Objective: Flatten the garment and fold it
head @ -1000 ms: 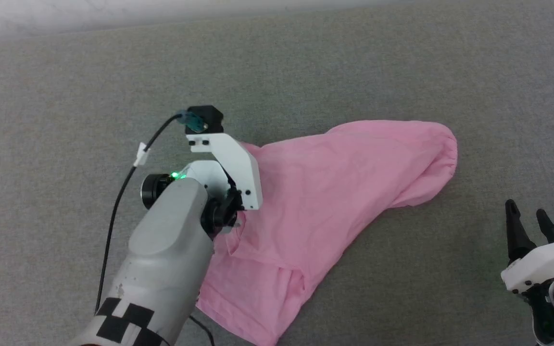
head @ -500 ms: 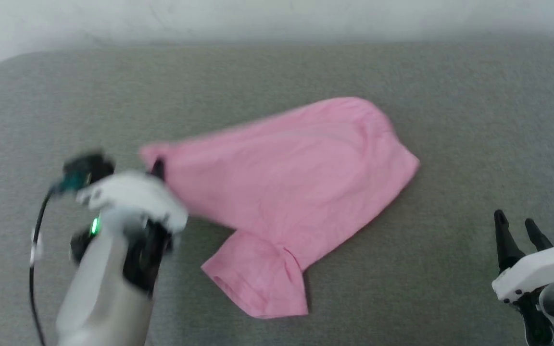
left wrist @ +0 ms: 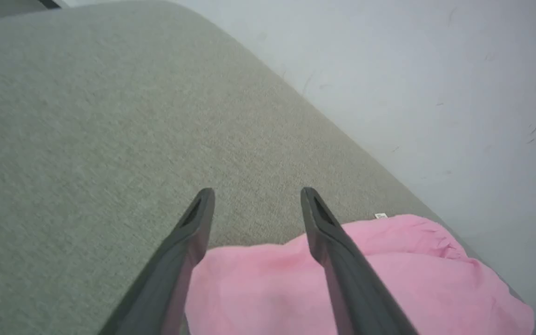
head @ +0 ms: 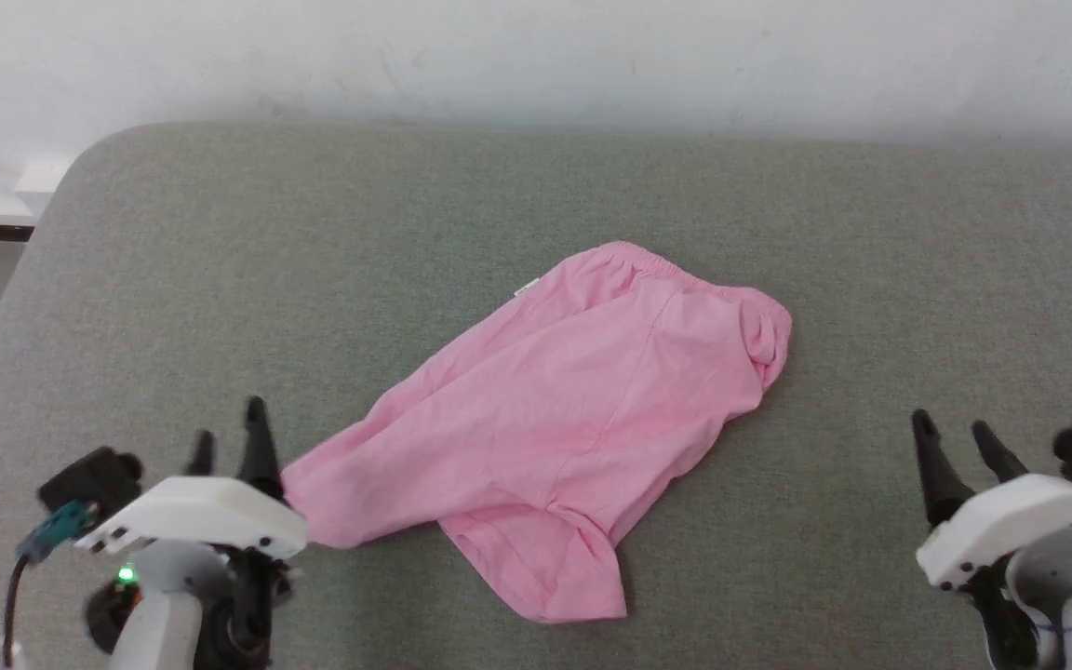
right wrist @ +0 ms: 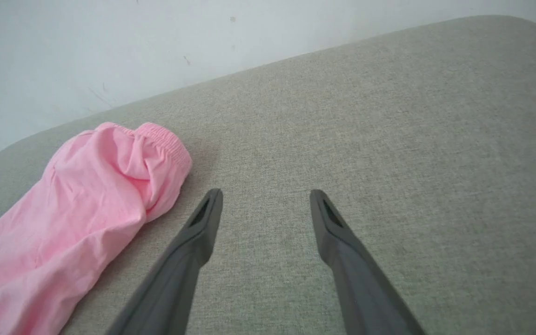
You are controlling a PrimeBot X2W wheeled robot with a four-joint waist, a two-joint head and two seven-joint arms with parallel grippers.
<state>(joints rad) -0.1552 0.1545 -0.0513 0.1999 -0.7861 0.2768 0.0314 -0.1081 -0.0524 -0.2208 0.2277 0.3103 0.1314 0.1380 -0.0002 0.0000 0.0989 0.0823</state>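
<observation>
The pink garment lies on the grey fabric surface in the middle of the head view, stretched on a diagonal from the lower left toward the upper right. Its gathered elastic band runs along the upper right end, and a small white tag sticks out at the upper left edge of that end. At the lower centre of the frame a shorter flap of cloth is doubled over, with a crease where it meets the main body. The cloth is mostly spread out, with shallow wrinkles. The left end effector sits at the lower left of the frame, just beside the garment's lower left corner; its fingers are released and spread, grasping nothing. In the left wrist view the left end effector shows both fingers well apart, with the garment across the bottom and lower right and the tag at its far edge. The right end effector is at the lower right of the head view, well apart from the cloth, also released and empty. In the right wrist view the right end effector stands over bare surface, the garment at the left. A pale wall fills the top of the head view.
</observation>
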